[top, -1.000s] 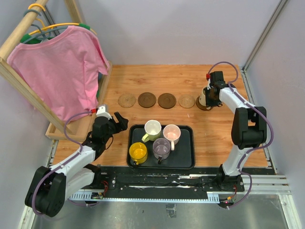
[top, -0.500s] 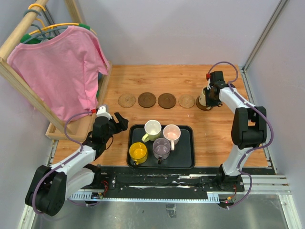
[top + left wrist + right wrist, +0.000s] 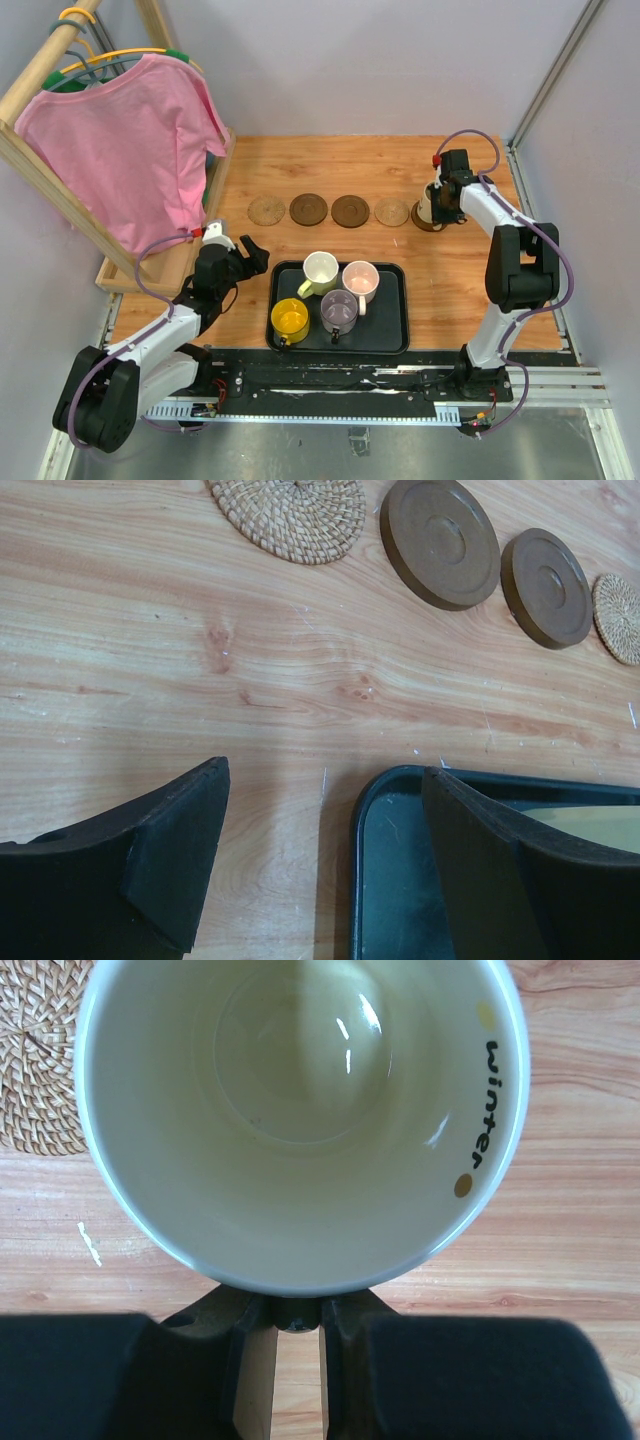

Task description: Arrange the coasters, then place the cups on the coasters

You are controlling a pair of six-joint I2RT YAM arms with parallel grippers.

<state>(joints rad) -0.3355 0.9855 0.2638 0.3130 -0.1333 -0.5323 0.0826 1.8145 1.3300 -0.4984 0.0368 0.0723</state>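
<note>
Standing upright on a dark wooden coaster [image 3: 430, 225] beyond the far right corner of the black tray [image 3: 388, 328], the cream mug [image 3: 425, 207] fills the right wrist view with its open mouth, the word "winter" printed inside the rim. The right gripper [image 3: 438, 205] is at this mug. Its fingers [image 3: 245, 1360] are drawn close, with only a narrow slot between them, and are clamped on the mug's near side just under the rim. The rim hides the handle.

Four more coasters lie in a row on the worktop [image 3: 400, 165] beyond the tray's far edge, each apart from the next. From the left they are a woven coaster [image 3: 266, 211], a brown coaster [image 3: 308, 209], a second brown coaster [image 3: 350, 211] and a second woven coaster [image 3: 391, 212], which is nearest the cream mug. All four are bare.

On the tray stand four mugs: a pale yellow mug [image 3: 320, 268] and a pink mug [image 3: 359, 279] on the far side, and a bright yellow mug [image 3: 290, 318] and a purple mug [image 3: 339, 310] on the near side.

The left gripper [image 3: 245, 255] hangs just beside the tray's far left corner. Its fingers [image 3: 180, 850] are spread wide with nothing between them, one over bare wood and the other over the tray's left rim.
</note>
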